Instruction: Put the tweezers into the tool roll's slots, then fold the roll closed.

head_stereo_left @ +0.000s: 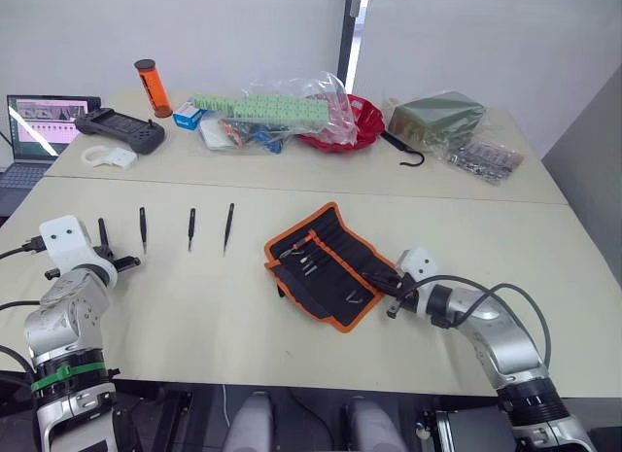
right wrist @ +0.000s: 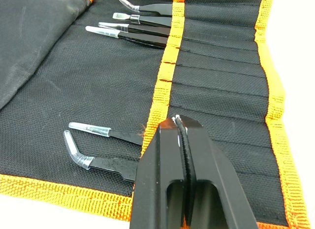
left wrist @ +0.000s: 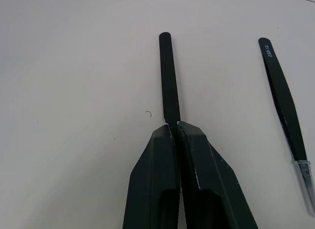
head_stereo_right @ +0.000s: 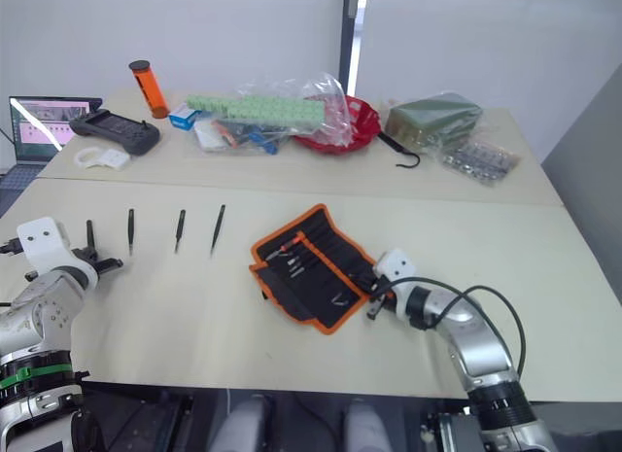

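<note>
You're getting both eye views looking fwd and down from the head, well back; they're sharing the whole table (head_stereo_left: pixel 292 326), w/ the tool roll (head_stereo_left: pixel 326 265) sitting toward 4 o'clock of centre. Left wrist cam is hanging very near the tabletop, looking along a tweezer (left wrist: pixel 169 76). Right wrist cam is sitting close over the slots (right wrist: pixel 216 86).

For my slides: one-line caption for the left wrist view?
Left hand shut on a slim black metal tweezer on the beige table, another lying alongside.
</note>
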Robot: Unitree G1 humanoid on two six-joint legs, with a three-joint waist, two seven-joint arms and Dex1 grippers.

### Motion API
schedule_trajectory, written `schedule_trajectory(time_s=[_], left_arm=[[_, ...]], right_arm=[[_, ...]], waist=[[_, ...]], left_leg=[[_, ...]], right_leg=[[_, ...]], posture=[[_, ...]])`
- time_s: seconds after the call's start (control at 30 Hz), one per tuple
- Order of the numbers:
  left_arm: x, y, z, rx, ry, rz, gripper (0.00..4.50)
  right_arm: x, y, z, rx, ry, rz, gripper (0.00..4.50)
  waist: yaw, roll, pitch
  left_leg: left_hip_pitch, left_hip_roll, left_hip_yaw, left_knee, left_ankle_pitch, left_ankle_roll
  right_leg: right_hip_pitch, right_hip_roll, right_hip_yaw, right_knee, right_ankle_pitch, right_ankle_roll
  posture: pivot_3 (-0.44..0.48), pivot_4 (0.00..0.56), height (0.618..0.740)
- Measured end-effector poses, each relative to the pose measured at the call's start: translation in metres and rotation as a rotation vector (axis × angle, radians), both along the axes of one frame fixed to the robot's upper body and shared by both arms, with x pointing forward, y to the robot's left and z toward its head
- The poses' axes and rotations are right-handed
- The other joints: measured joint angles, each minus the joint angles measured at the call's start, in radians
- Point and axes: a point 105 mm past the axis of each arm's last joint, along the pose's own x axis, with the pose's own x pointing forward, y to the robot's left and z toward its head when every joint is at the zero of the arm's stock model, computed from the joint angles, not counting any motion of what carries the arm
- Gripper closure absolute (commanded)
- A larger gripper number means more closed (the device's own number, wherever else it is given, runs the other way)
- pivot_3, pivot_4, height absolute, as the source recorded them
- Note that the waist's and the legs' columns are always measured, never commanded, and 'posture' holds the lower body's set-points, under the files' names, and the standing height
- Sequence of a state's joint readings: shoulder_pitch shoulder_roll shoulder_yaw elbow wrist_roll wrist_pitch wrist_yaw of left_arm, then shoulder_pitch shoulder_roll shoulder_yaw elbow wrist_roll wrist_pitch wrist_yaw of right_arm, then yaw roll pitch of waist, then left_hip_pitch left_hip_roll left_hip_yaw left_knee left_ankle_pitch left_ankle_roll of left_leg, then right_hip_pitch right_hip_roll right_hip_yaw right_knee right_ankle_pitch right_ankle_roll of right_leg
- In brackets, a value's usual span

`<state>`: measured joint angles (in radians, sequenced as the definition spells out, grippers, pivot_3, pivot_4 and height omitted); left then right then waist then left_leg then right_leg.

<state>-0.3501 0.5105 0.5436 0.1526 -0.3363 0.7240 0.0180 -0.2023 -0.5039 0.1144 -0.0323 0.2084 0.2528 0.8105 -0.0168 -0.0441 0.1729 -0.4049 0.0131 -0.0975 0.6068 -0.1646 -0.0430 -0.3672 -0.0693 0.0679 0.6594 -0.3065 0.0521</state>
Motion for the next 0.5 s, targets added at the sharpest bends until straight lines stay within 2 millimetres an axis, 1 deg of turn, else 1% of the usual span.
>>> schedule_trajectory(time_s=[0.13, 0.23, 0.27, 0.3, 0.4, 0.43, 0.47, 0.5], left_arm=[[-0.006, 0.004, 0.001, -0.001, -0.012, 0.007, 4.48], [-0.010, 0.005, 0.012, 0.032, -0.050, -0.019, 4.48], [-0.008, 0.002, 0.023, 0.050, -0.093, -0.049, 4.48], [-0.006, -0.004, 0.041, 0.083, -0.150, -0.105, 4.48], [-0.001, -0.021, 0.083, 0.167, -0.267, -0.238, 4.48], [0.002, -0.034, 0.096, 0.187, -0.301, -0.309, 4.48], [0.005, -0.051, 0.107, 0.196, -0.333, -0.401, 4.48], [0.007, -0.067, 0.113, 0.193, -0.352, -0.475, 4.48]], right_arm=[[0.000, 0.001, 0.000, -0.001, -0.002, 0.004, 4.50], [0.000, 0.001, 0.000, -0.001, -0.002, 0.001, 4.50], [0.000, -0.001, 0.000, -0.002, -0.002, -0.003, 4.50], [0.000, -0.001, 0.000, -0.004, -0.002, -0.005, 4.50], [-0.001, -0.003, 0.000, -0.003, -0.001, -0.009, 4.50], [-0.001, -0.003, 0.000, -0.003, -0.001, -0.010, 4.50], [-0.001, -0.003, 0.000, -0.003, -0.002, -0.011, 4.50], [-0.001, -0.003, 0.000, -0.003, -0.002, -0.010, 4.50]], waist=[[-0.001, 0.000, 0.000], [-0.001, 0.000, 0.000], [-0.001, -0.001, 0.000], [0.002, -0.001, 0.001], [0.004, -0.001, 0.001], [0.004, -0.001, 0.001], [0.005, -0.001, 0.001], [0.004, 0.000, 0.001]], left_leg=[[-0.001, 0.000, 0.000, 0.000, 0.000, 0.000], [-0.001, 0.001, 0.000, 0.000, 0.000, 0.000], [-0.001, 0.000, 0.000, 0.000, 0.000, 0.000], [-0.001, 0.000, 0.000, 0.000, 0.000, 0.000], [-0.001, 0.000, 0.000, 0.000, 0.000, 0.000], [-0.001, 0.000, 0.000, 0.000, 0.000, 0.000], [-0.001, 0.000, 0.000, 0.000, 0.000, 0.000], [-0.001, 0.000, 0.000, 0.000, 0.000, 0.000]], right_leg=[[0.000, 0.000, 0.000, 0.000, 0.000, 0.000], [-0.001, 0.000, 0.000, 0.000, 0.000, 0.000], [-0.001, 0.000, 0.000, 0.000, 0.000, 0.000], [-0.001, 0.000, 0.000, 0.000, 0.000, 0.000], [0.000, 0.000, 0.000, -0.001, 0.000, 0.000], [0.000, 0.000, 0.000, -0.001, 0.000, 0.000], [0.000, 0.000, 0.000, -0.001, 0.000, 0.000], [0.000, 0.000, 0.000, -0.001, 0.000, 0.000]], posture=[[0.000, 0.150, 0.740], [0.000, 0.150, 0.740], [0.000, 0.150, 0.740], [0.000, 0.150, 0.740], [0.000, 0.150, 0.740], [0.000, 0.150, 0.740], [0.000, 0.150, 0.740], [0.000, 0.150, 0.740]])
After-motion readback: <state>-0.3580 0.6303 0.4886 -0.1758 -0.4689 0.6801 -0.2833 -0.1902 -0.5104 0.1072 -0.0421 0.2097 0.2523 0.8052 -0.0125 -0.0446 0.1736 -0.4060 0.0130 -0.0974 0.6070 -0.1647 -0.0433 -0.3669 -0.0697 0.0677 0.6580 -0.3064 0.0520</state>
